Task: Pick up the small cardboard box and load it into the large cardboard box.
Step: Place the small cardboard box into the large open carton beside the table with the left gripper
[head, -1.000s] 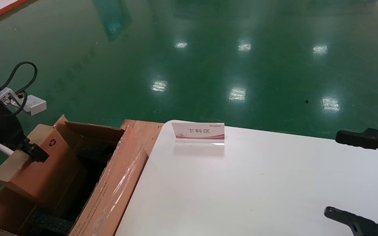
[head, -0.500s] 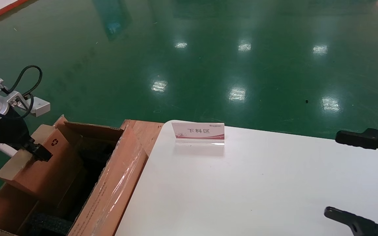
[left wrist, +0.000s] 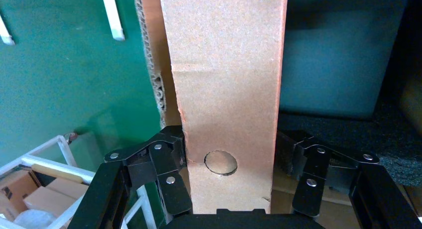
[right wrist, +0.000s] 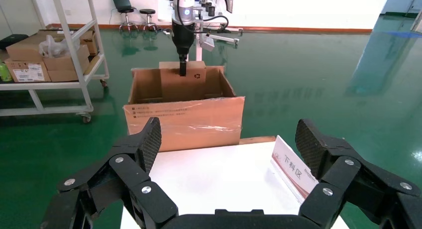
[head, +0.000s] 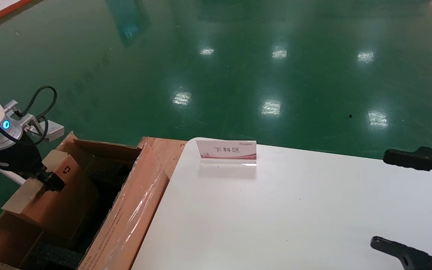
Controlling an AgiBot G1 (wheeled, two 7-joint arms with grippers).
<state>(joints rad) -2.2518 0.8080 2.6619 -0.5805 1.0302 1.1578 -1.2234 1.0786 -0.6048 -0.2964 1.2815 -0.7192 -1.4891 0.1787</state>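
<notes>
Head view: the large cardboard box [head: 133, 210] (bottom cut off) stands beside the white table [head: 294, 217]. Small cardboard box [head: 56, 195] tilts inside it, clamped by the left gripper [head: 49, 180]. Right gripper [right wrist: 226, 139] spread wide, empty.

Left hand [head: 49, 180] points steeply down, fingers apparently clamped on something; right hand [head: 407, 204] hovers well above the table at right, fingers spread wide.
</notes>
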